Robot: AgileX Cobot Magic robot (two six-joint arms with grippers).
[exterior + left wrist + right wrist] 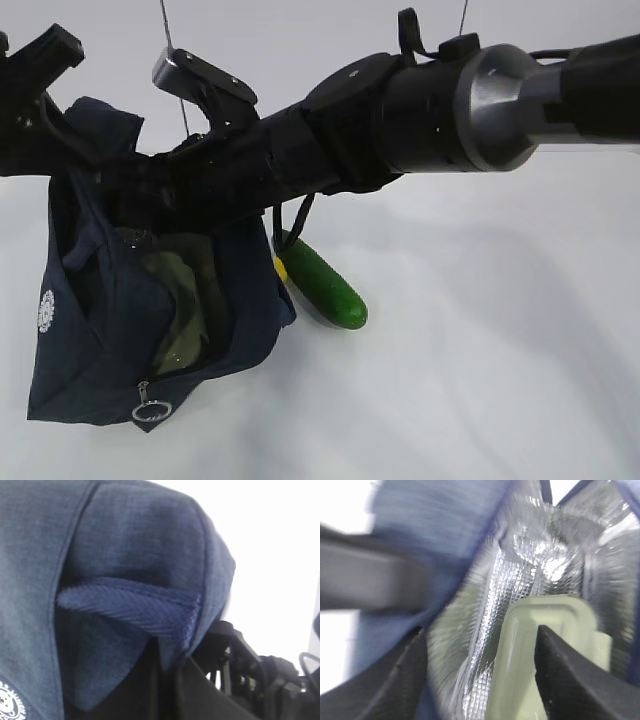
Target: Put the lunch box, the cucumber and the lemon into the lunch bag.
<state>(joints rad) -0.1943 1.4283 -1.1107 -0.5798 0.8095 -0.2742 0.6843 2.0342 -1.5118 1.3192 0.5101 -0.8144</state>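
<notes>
Inside the lunch bag (100,330), against its silvery lining (520,580), sits the lunch box (545,625), straddled at its pale green lid by the open right fingers (570,680). Just beside the bag, cucumber (325,282) and lemon (281,268) lie on the white counter (500,350). The left fingers are pressed together.

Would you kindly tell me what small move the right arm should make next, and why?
Probably withdraw. The pale green-lidded glass lunch box already sits inside the dark navy fabric lunch bag, against its silvery lining, with the right gripper astride the lid. The dark green cucumber and small yellow lemon wait outside on the white table.
</notes>
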